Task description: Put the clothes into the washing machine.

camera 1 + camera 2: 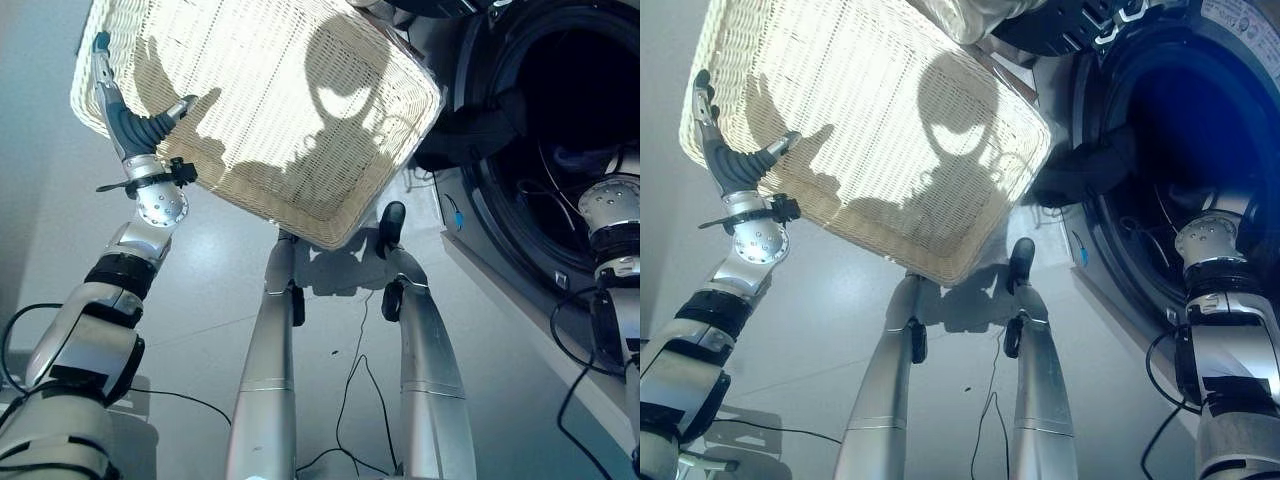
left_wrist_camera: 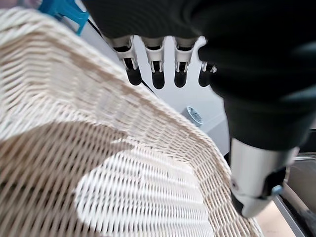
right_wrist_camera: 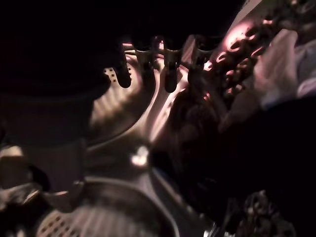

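left eye view: basket standing beside the washer

left eye view showed a cream wicker basket (image 1: 270, 110) standing, its woven bottom turned toward the camera. the left hand (image 1: 128, 115) was open at the basket's left rim; in the left wrist view the fingers (image 2: 158, 74) and thumb were spread at the woven edge, so that hand was not clamped on the rim. the basket's far right corner lay close to the washing machine (image 1: 500, 235), whose round dark opening stood at the right. the right arm reached into that opening, and the right wrist view showed the right hand (image 3: 165, 74) in the dim drum (image 3: 118, 113), with clothes (image 3: 276, 74) bunched just beyond it. its fingers hung down, but whether they held cloth could not be told. the grey floor (image 1: 200, 290) lay below the basket.
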